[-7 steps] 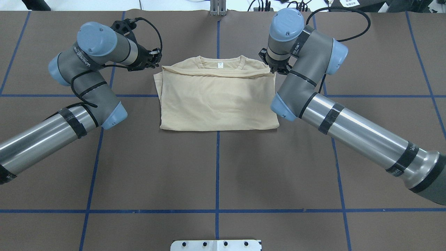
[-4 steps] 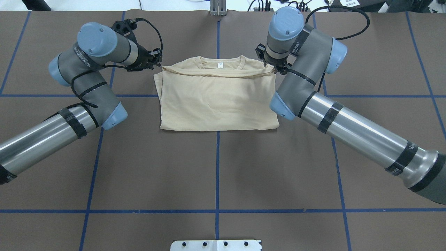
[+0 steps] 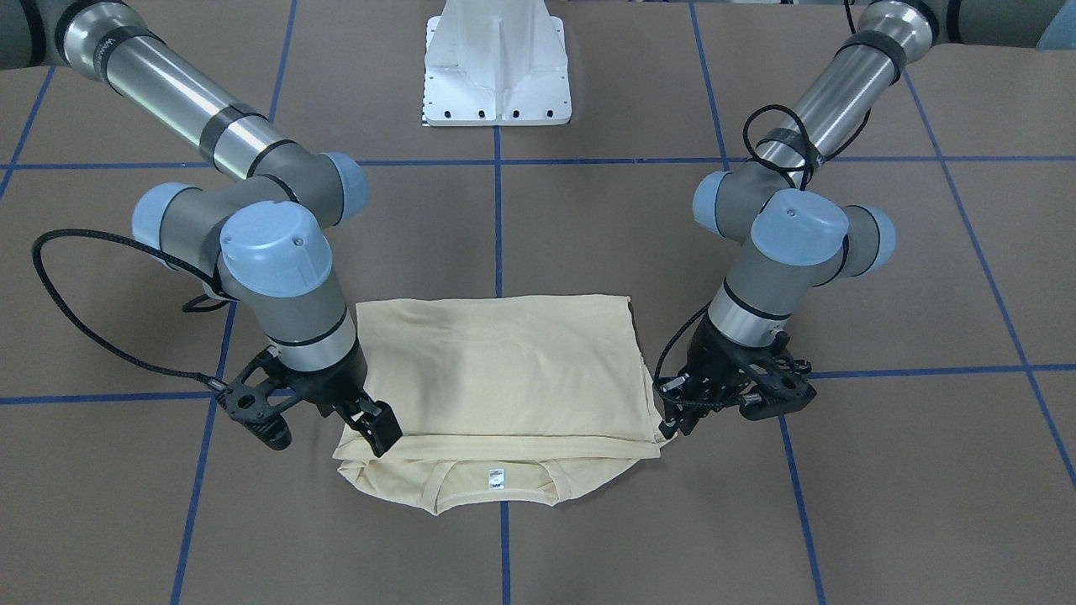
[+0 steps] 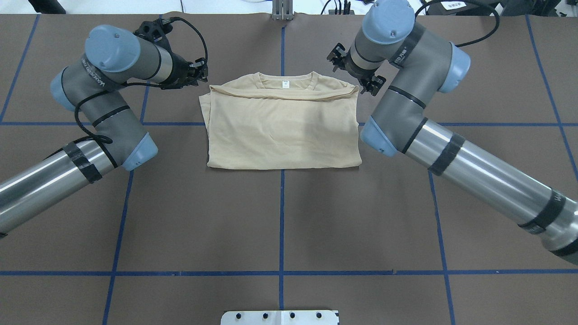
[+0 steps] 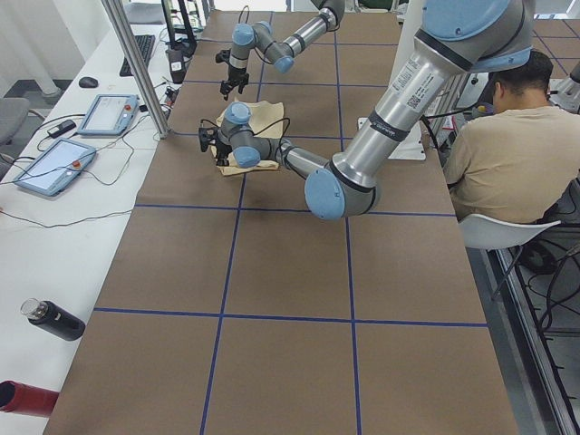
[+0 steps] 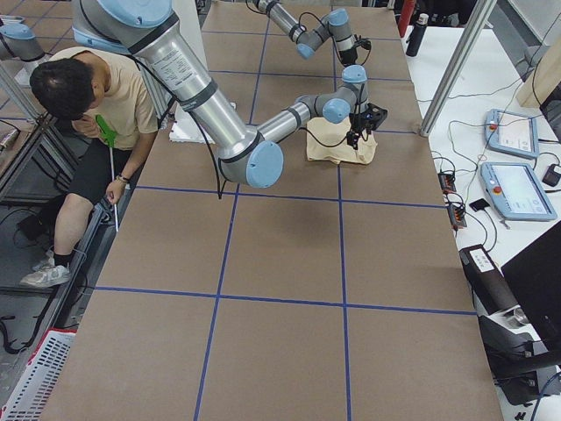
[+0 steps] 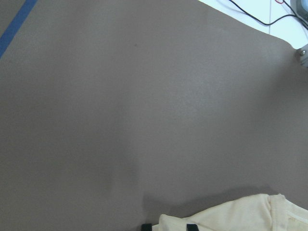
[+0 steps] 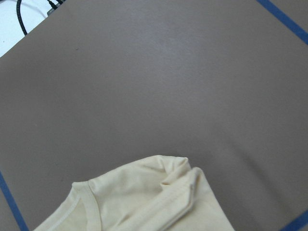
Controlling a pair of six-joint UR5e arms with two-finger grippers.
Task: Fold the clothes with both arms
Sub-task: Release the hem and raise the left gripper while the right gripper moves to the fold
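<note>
Bright, even overhead light, soft shadow edging T-shirt; wrist views slightly soft

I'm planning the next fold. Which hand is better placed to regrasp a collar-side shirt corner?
Left, probably. The left hand has its fingertips apart right at the shirt edge; the right hand shows no fingertips in its wrist view.

My frame starts at a white pedestal base with dark screws along its edge. Nearest that base, my left arm and right arm are polished silver tubes ringed with black tape. Farther from it they turn matte grey, with round light-blue caps, white lettering and looping black cables. Farthest from the base, my left gripper and right gripper are black, angular frames.
</note>
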